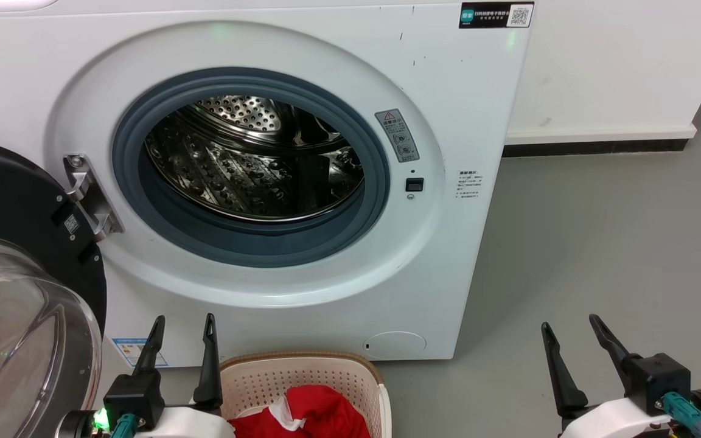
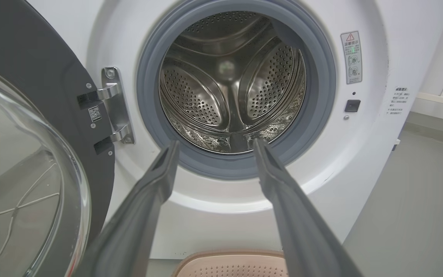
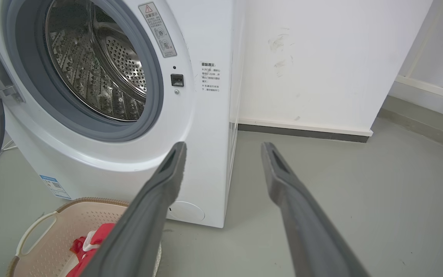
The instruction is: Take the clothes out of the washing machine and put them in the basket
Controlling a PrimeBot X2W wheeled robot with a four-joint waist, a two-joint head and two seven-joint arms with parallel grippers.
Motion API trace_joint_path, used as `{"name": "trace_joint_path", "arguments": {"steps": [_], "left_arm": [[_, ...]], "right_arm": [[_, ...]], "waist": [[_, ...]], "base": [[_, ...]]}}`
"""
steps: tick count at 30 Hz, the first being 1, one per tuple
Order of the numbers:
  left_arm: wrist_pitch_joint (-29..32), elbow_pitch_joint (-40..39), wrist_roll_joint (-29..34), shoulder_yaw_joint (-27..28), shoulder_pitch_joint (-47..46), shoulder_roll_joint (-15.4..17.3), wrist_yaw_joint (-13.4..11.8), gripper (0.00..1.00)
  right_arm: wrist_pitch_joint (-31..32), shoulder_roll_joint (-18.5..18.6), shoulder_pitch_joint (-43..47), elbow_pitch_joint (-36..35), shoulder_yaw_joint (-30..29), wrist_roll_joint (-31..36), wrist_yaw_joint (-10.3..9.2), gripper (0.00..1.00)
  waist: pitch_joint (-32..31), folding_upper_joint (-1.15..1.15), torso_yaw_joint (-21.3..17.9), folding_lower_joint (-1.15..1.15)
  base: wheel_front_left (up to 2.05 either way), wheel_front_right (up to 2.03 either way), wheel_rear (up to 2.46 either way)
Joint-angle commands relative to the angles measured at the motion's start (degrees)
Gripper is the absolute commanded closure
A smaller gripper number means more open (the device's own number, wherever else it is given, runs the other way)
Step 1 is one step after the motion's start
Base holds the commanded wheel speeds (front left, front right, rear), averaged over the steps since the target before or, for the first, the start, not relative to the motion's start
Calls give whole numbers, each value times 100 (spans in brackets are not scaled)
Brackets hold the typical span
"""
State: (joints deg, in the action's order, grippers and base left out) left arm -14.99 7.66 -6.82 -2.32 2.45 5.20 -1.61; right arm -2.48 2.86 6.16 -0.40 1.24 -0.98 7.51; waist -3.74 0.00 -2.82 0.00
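The drum (image 1: 247, 176) of the washing machine (image 1: 466, 91) looks bare, and red clothes (image 1: 326, 413) lie in the basket (image 1: 302, 356) at six o'clock under the opening — done, I judge, though I cannot count two garments. My left tool (image 1: 184, 318) and right tool (image 1: 569, 321) hang apart, empty. The left wrist view reaches the drum's back wall — the head view catches its lower side.
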Motion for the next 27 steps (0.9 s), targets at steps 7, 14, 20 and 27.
{"name": "trace_joint_path", "arguments": {"steps": [7,14,20,27], "left_arm": [[0,-62,-9,-25,68,74,-50,0],[27,-92,-75,-27,22,58,11,100],[267,37,-771,115,-120,35,86,100],[428,59,-1554,162,-170,9,168,100]], "right_arm": [[-2,2,14,3,-13,-29,-4,0],[0,-1,13,80,-4,-41,0,100],[16,33,-50,133,-6,-858,0,100],[65,89,-203,290,-25,-1744,0,100]], "waist": [[27,0,-6,0],[51,0,10,1],[68,0,24,1],[87,0,39,1]], "base": [[0,0,0],[0,0,0],[0,0,0],[0,0,0]]}}
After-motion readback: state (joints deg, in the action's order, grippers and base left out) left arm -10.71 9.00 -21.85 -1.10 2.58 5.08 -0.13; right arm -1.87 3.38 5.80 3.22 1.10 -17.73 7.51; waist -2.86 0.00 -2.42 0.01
